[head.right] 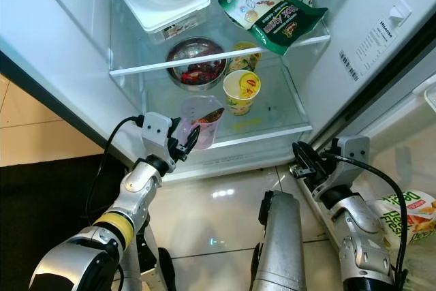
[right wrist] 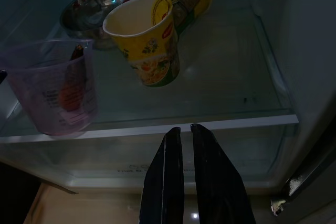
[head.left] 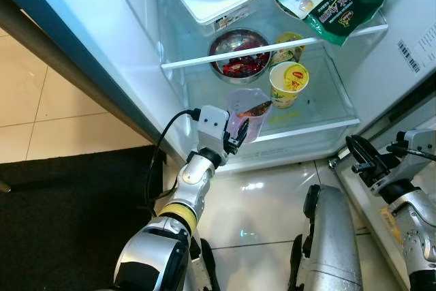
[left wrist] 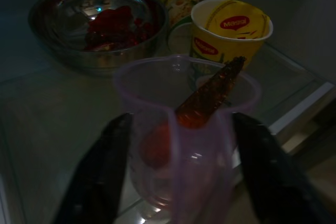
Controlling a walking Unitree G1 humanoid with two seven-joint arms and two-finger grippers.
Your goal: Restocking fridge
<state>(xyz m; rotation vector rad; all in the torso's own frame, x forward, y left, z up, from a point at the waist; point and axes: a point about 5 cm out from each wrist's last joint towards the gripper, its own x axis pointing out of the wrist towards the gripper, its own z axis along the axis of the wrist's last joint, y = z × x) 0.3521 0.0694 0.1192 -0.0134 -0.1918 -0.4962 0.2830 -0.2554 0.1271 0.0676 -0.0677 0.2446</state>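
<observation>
The fridge (head.left: 122,66) stands open, its lower glass shelf (head.right: 272,124) already carrying a steel bowl (head.right: 197,63) and two yellow noodle cups (head.right: 242,90) beyond the jaws. The left gripper (head.left: 240,129) has its jaws open around a clear plastic measuring cup (left wrist: 184,135), which sits between them at the shelf's front edge, seemingly set down and released. The right gripper (right wrist: 184,166) hovers below the shelf front, jaws together and empty. A snack bag (head.right: 402,217) outside the fridge likely remains to be stocked.
</observation>
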